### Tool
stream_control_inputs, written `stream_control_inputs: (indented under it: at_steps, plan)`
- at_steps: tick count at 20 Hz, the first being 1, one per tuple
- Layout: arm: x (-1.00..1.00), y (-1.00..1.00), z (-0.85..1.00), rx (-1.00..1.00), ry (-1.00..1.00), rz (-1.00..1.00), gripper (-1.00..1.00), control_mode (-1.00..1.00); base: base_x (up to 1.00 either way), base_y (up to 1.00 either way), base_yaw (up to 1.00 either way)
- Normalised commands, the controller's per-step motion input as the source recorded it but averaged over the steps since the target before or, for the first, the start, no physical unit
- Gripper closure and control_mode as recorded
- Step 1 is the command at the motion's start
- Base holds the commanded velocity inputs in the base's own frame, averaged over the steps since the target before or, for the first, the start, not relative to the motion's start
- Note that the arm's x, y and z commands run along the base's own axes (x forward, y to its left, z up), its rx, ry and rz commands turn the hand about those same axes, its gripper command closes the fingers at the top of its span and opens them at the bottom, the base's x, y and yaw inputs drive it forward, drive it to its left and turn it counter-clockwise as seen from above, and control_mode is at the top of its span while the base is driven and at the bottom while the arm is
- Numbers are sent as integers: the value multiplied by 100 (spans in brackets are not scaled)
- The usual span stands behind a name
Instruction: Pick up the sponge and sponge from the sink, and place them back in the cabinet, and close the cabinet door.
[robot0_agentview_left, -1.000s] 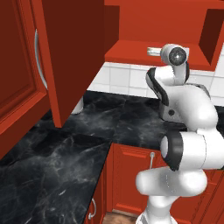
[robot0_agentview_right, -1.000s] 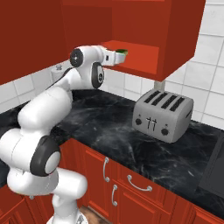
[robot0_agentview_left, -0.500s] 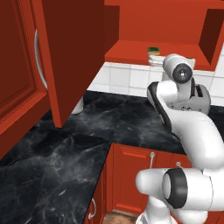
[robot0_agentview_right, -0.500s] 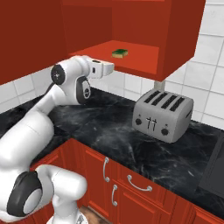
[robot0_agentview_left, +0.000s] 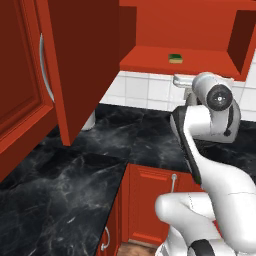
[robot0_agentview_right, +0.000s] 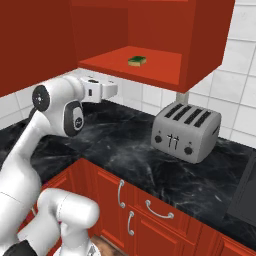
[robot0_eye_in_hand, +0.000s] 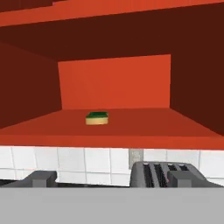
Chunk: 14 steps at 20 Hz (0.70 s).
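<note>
Sponge (robot0_agentview_left: 175, 58) lies flat on the red shelf of the open cabinet (robot0_agentview_left: 150, 62) in the left base view, a small yellow-green pad with a dark top, near the shelf's middle and a little back from the front lip. The cabinet door (robot0_agentview_left: 75, 65) stands swung out to the left, its edge toward the camera, over the black counter (robot0_agentview_left: 125, 145). The arm's wrist sits just below the shelf's front edge, and the gripper (robot0_agentview_left: 181, 80) reaches left from it, under the sponge and apart from it. In the right base view the sponge (robot0_agentview_right: 136, 61) rests near the middle of the shelf, with the cabinet (robot0_agentview_right: 160, 75) wall to its right. The gripper (robot0_agentview_right: 111, 90) points right, below and in front of the shelf lip, holding nothing. A silver toaster (robot0_agentview_right: 186, 131) stands on the counter (robot0_agentview_right: 125, 155) under the cabinet's right side, by the white tiled wall. In the hand view the sponge (robot0_eye_in_hand: 96, 118) sits alone on the shelf, left of centre, the cabinet's (robot0_eye_in_hand: 113, 83) back panel behind it. The two dark fingertips (robot0_eye_in_hand: 41, 178) rise far apart at the bottom, so the jaws stand wide and empty, and the toaster (robot0_eye_in_hand: 159, 174) shows low between them, toward the right one.
</note>
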Motion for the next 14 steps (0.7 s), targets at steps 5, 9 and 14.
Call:
stream_control_inputs:
  at_steps: [5,9,14]
  plan:
    - [-83,17,0,0,18,0,-100,-100,0,0,0]
    - [-75,12,1,1,23,0,-100,-100,0,0,0]
    - [-60,10,0,3,28,8,-100,-100,0,0,0]
